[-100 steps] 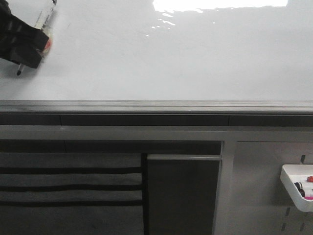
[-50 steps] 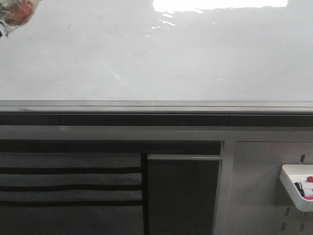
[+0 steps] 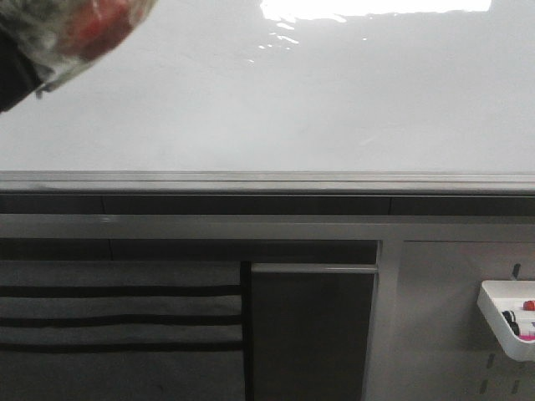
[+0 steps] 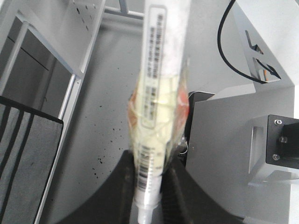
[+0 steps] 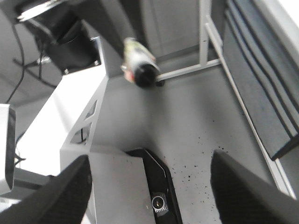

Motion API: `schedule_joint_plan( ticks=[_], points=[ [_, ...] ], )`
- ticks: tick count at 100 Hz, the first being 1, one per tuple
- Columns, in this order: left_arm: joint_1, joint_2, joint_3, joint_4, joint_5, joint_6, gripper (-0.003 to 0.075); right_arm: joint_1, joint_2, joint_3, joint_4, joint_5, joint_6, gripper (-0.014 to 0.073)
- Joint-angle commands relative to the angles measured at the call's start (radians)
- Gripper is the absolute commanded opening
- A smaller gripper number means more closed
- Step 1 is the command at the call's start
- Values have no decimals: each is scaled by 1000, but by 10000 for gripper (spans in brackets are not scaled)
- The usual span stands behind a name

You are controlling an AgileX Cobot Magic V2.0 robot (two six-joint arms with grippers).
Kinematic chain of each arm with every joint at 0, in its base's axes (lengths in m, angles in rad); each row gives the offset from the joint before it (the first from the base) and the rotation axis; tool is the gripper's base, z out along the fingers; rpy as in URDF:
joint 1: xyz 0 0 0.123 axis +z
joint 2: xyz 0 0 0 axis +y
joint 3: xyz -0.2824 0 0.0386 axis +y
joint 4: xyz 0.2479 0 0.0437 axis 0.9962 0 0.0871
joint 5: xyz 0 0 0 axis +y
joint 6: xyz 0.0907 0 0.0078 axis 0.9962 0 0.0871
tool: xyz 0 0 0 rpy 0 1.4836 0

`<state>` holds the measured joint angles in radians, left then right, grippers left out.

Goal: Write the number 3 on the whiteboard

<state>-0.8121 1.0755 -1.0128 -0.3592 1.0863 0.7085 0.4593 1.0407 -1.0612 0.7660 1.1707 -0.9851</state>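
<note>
Left hand [image 4: 148, 186] clenched on a taped marker pen [image 4: 159, 93], blurred at the glossy whiteboard's [image 3: 318, 100] upper corner, board surface bare beside it, right hand [image 5: 149, 186] released, fingers [image 5: 65, 196] spread wide, holding nothing.

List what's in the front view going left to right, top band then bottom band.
Top: left end effector holding the marker → whiteboard → glare patch. Bottom: striped dark panel → dark grey panel → pegboard → white tray.
</note>
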Motion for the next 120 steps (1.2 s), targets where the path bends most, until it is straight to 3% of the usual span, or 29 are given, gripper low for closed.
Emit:
schedule_joint_plan(
  ticks=[1, 13, 27, 51, 68, 91, 110, 120],
  points=[
    [-10, -3, -36, -35, -31, 0, -18, 87, 45, -66, -16, -68, 12, 475],
    [-10, -3, -36, -35, -31, 0, -18, 201, 129, -135, -120, -113, 70, 458],
    [-10, -3, -36, -35, -31, 0, -18, 283, 219, -206, -130, -129, 74, 455],
    [-10, -3, -36, -35, -28, 0, -18, 306, 305, -249, -130, -137, 74, 445],
    [-10, -3, -36, -35, -28, 0, -18, 306, 303, -255, -132, -136, 74, 319],
    [-10, -3, -36, -33, -28, 0, -18, 306, 303, -269, -132, -122, 74, 213],
    [-10, -3, -36, -33, -28, 0, -18, 306, 303, -269, -142, -112, 74, 26],
    [-10, -3, -36, -33, -28, 0, -18, 306, 303, -269, -144, -112, 74, -32]
  ],
)
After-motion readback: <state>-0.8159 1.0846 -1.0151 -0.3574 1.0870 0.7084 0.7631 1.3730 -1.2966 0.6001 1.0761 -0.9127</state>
